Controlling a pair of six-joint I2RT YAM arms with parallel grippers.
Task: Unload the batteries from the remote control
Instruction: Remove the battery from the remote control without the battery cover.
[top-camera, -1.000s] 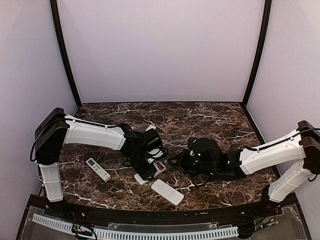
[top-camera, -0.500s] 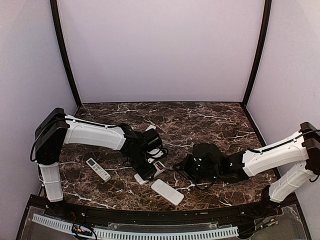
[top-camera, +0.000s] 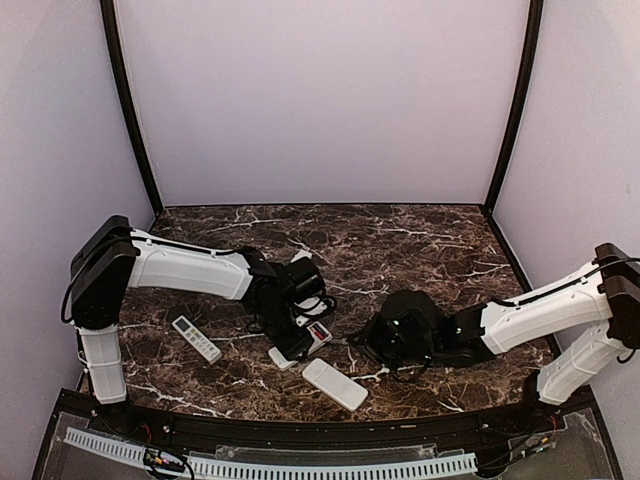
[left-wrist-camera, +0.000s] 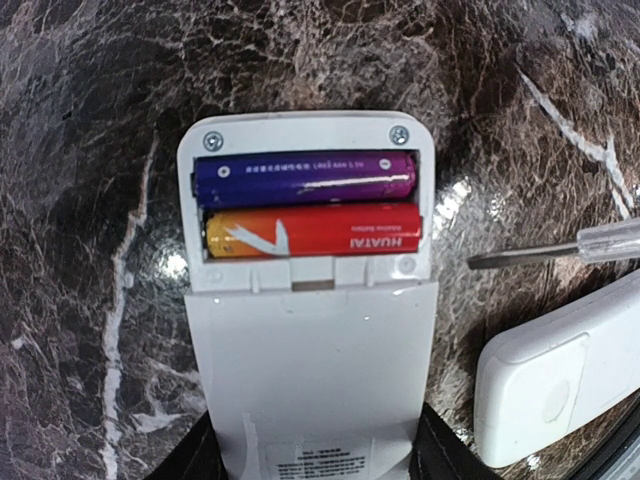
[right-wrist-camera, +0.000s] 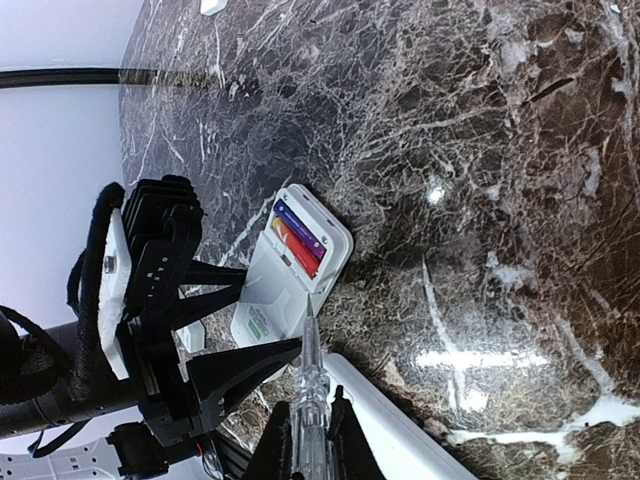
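A white remote control (left-wrist-camera: 315, 340) lies back up with its battery bay open. In the bay a blue-purple battery (left-wrist-camera: 305, 178) lies beside an orange-red battery (left-wrist-camera: 312, 230). My left gripper (left-wrist-camera: 315, 458) is shut on the remote's lower end, one finger on each side. My right gripper (right-wrist-camera: 310, 425) is shut on a clear screwdriver (right-wrist-camera: 308, 385). Its tip hovers just beside the remote's edge, short of the batteries (right-wrist-camera: 300, 240). In the top view the left gripper (top-camera: 295, 345) and right gripper (top-camera: 365, 340) face each other over the remote (top-camera: 312, 336).
A second white remote (top-camera: 335, 384) lies near the front edge, just right of the held one and under the screwdriver (left-wrist-camera: 590, 243). A third remote with buttons (top-camera: 196, 338) lies to the left. The table's front edge is close.
My right gripper has moved down and left with the screwdriver, closer to the held remote. The left arm and the remote have not moved.
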